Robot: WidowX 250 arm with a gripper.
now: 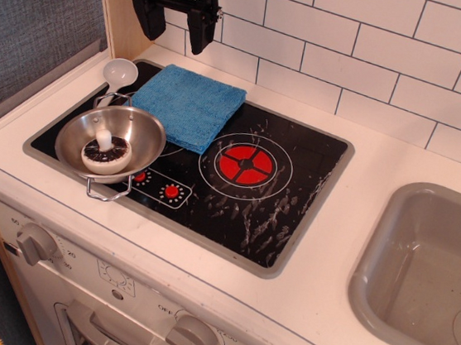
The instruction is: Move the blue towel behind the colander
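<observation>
The blue towel (190,106) lies flat and folded on the black stovetop (269,202), at the back left, just behind and to the right of the colander (111,141). The colander is a shiny steel bowl with wire handles at the stove's front left; a dark round item with a white piece sits inside it. My gripper (177,25) hangs high above the towel's back edge, in front of the tiled wall. Its two black fingers are spread apart and hold nothing.
A white plastic spoon (119,71) lies at the stove's back left corner, beside the towel. A red burner (246,165) glows mid-stove. A grey sink (422,278) is at the right. A wooden panel (125,2) stands at the left, with oven knobs below the front edge.
</observation>
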